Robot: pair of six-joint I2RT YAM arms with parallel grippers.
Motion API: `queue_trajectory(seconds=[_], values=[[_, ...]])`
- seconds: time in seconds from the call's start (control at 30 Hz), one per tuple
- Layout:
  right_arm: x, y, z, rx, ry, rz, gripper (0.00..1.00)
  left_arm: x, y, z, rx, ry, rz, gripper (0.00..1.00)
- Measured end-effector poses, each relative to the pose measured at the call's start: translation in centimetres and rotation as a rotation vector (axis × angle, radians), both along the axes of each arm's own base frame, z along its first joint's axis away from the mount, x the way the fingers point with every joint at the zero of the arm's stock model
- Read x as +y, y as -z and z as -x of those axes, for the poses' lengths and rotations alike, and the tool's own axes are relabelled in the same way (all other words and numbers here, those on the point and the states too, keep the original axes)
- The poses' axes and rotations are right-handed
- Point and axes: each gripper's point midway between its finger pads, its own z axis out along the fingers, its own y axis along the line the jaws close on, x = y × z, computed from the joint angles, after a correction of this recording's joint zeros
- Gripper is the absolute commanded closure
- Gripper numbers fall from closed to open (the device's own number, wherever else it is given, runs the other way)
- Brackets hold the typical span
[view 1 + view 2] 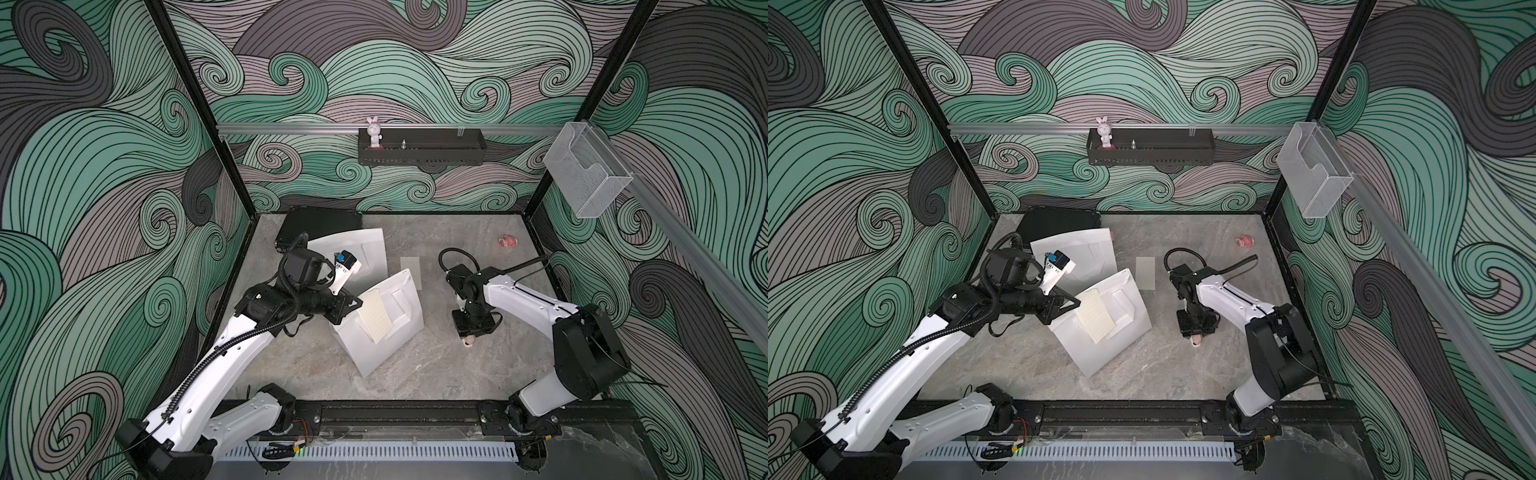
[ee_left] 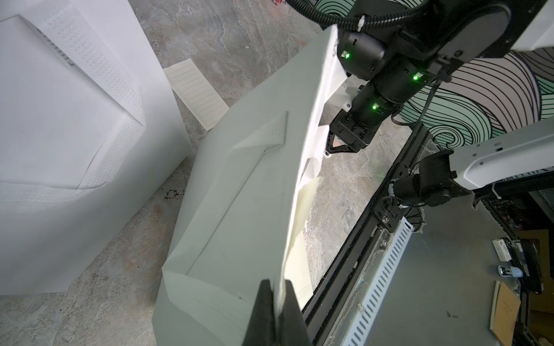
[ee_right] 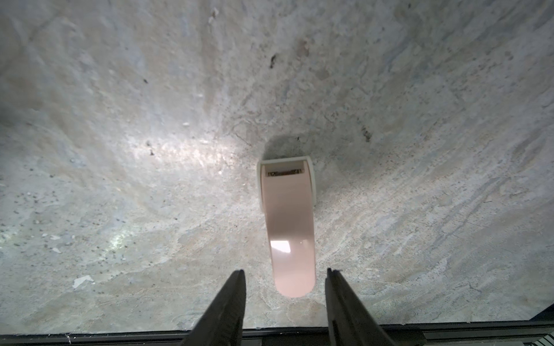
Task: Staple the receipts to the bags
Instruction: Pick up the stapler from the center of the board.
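Note:
One white bag is held up tilted above mid-table with a cream receipt on its face. My left gripper is shut on that bag's edge, and the receipt's cream corner is pinched in with it. In a top view the left gripper sits at the bag's left corner. A second bag lies further back, and a second receipt lies flat on the table beside it. My right gripper is open and points down over a pink-and-white stapler. Its fingers stand apart from the stapler's sides.
A black hard case sits at the back left under the far bag. A small pink-red object lies at the back right. A black shelf with a rabbit figure hangs on the back wall. A black rail runs along the front edge.

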Motion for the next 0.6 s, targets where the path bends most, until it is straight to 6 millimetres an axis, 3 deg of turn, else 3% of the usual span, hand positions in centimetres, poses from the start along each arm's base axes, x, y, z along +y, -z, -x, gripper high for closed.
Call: queue_trajectory(seconds=[0.27, 0.4, 0.47, 0.6], values=[[0.1, 1.3, -0.1, 0.037, -0.009, 0.016, 0.58, 0.0, 0.0, 0.2, -0.003, 0.004, 0.002, 1.00], [0.1, 1.4, -0.1, 0.039, -0.014, 0.017, 0.68, 0.0, 0.0, 0.2, -0.003, 0.004, 0.002, 1.00], [0.1, 1.4, -0.1, 0.039, -0.016, 0.015, 0.78, 0.0, 0.0, 0.2, -0.003, 0.004, 0.002, 1.00], [0.1, 1.4, -0.1, 0.038, -0.018, 0.015, 0.81, 0.0, 0.0, 0.2, -0.003, 0.004, 0.002, 1.00]])
